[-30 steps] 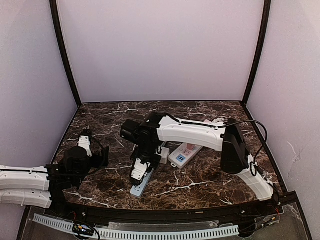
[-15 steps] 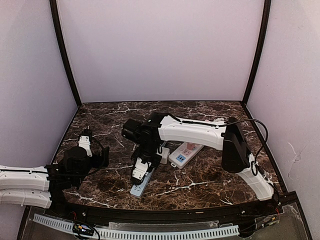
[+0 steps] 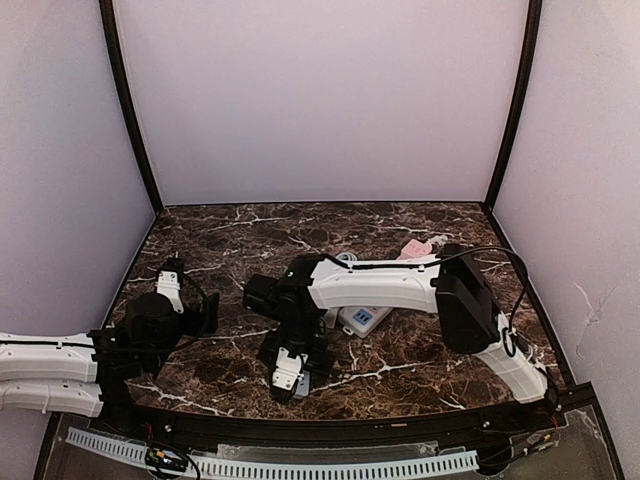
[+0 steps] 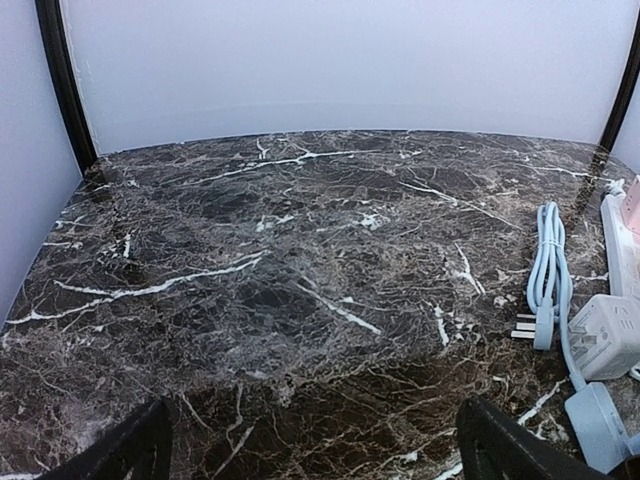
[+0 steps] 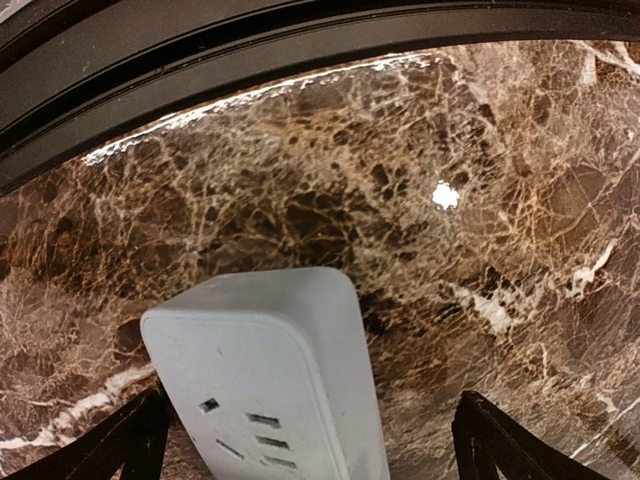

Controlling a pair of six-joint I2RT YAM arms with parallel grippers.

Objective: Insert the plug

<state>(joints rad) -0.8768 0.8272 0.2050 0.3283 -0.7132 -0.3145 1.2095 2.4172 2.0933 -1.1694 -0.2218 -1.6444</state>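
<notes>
We see the blue plug [image 4: 543,328] lying flat on the marble worktop [image 4: 250,250]. Its prongs point away from a white adaptor [image 4: 605,335] just beside it, and its cable [image 4: 545,250] is bundled behind. The right pincer [image 5: 307,425] hangs released, fingers wide, over the socket end of the blue strip [image 5: 270,380], grasping nothing. The left pincer [image 4: 315,440] is released and empty too. We judge the plug light, rigid and smooth, though its springy cable may tug. It is best gripped across the body's sides, behind the prongs.
</notes>
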